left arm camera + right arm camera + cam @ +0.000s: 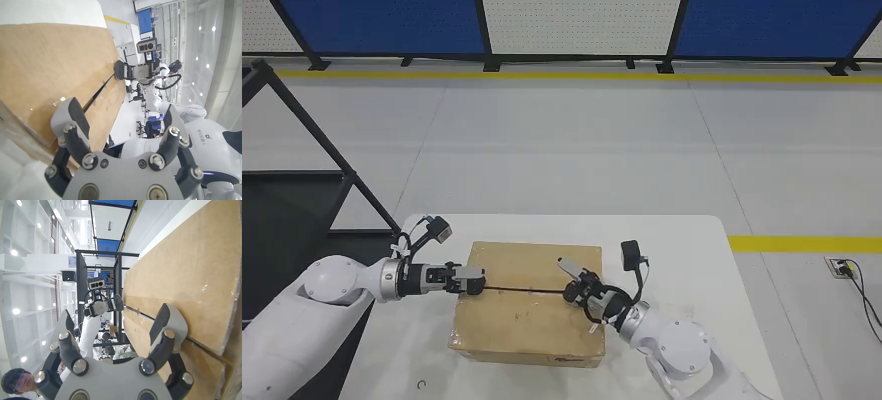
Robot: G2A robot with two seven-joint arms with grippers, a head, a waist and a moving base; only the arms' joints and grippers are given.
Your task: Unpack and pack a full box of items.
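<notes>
A brown cardboard box (527, 318) lies on the white table (692, 250), its two top flaps down with a thin dark seam (522, 290) between them. My left gripper (474, 282) is at the seam's left end, open, one finger (78, 113) over the box top (47, 62) beside the seam. At the seam's right end my right gripper (577, 285) is open too, one finger (162, 323) lying against the box top (179, 266). Each wrist view shows the other arm's gripper at the seam's far end: the right gripper (120, 70) and the left gripper (117, 303).
A black metal frame (302, 130) stands off the table's left side. A small dark ring (420, 384) lies on the table near the front left. Bare table stretches to the right of the box and behind it.
</notes>
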